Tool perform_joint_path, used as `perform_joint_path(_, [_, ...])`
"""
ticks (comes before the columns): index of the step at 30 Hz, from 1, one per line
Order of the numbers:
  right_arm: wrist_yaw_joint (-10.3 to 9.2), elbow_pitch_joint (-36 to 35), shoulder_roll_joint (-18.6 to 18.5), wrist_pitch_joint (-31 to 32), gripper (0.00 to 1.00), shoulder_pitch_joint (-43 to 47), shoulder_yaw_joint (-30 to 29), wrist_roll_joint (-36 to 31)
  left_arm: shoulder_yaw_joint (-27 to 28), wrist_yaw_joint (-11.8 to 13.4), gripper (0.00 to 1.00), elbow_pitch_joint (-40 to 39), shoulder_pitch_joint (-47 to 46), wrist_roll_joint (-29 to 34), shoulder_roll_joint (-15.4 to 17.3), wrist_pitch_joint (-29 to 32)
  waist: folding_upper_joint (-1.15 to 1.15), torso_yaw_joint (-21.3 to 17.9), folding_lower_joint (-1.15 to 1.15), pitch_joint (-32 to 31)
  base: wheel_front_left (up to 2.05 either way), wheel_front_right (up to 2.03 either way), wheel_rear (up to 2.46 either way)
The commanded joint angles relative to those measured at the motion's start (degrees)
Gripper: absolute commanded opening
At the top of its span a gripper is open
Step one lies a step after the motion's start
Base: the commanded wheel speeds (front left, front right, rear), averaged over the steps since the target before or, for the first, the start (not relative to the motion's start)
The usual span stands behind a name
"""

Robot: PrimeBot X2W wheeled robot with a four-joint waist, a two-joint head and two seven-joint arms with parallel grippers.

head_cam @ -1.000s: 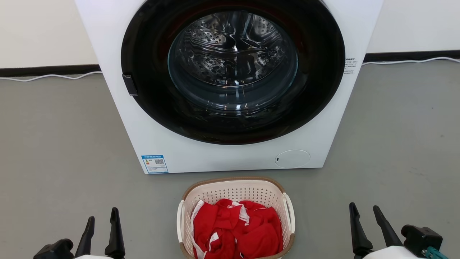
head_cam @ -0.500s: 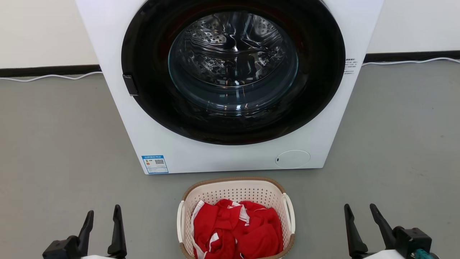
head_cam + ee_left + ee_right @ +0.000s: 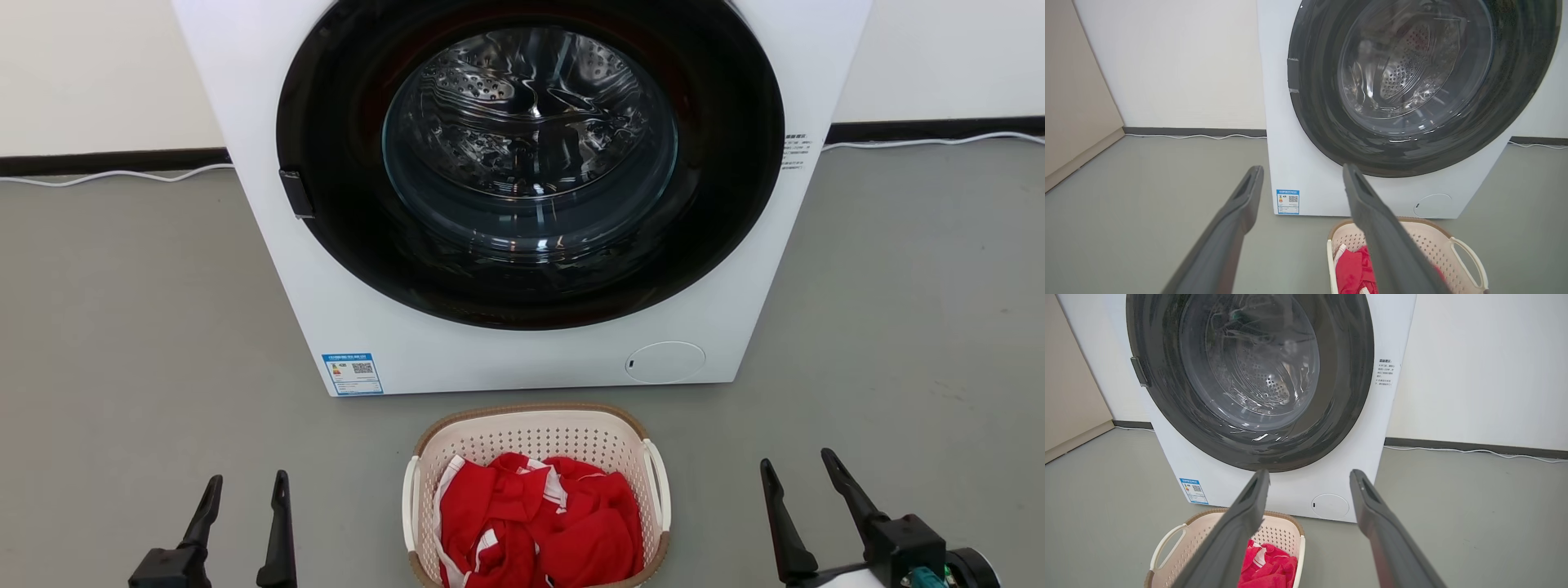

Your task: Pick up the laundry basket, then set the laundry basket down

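Two grippers are noted in the head view, both with fingers spread apart and holding nothing. The left gripper [image 3: 247, 480] is at the lower left and the right gripper [image 3: 798, 460] at the lower right. Each is well apart from the laundry basket [image 3: 535, 411], which lies between them.

Compared with one second ago, both grippers have shifted inward toward the basket. The left has moved rightward, and the right has moved leftward and higher in the view.

The basket has not moved. It stands upright on the grey floor [image 3: 122, 327], near the front of the washing machine [image 3: 506, 363], with neither gripper touching it. Red clothes [image 3: 563, 531] with white trim lie heaped inside it.
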Motion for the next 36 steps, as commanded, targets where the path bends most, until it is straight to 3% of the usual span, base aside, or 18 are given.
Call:
perform_joint_path(1, [0.57,-1.5,-0.8,-1.1,1.0,-1.8,1.5,-2.0,1.5,0.1,1.0,-1.6,-1.3,1.7,0.8,-0.9,0.0,0.0,0.0,0.0,0.0,0.0,0.0])
perform_joint_path(8, [0.61,-1.5,-0.8,-2.1,1.0,-1.8,1.9,-6.5,1.9,-0.1,1.0,-0.3,-0.9,5.0,0.7,-2.0,0.0,0.1,0.0,0.0,0.0,0.0,0.0])
perform_joint_path(36, [0.61,-0.9,-0.8,-2.2,1.0,-1.7,1.8,-5.8,2.4,-0.7,1.0,2.4,-1.3,2.8,0.3,-2.0,0.0,-0.1,0.0,0.9,0.0,0.0,0.0])
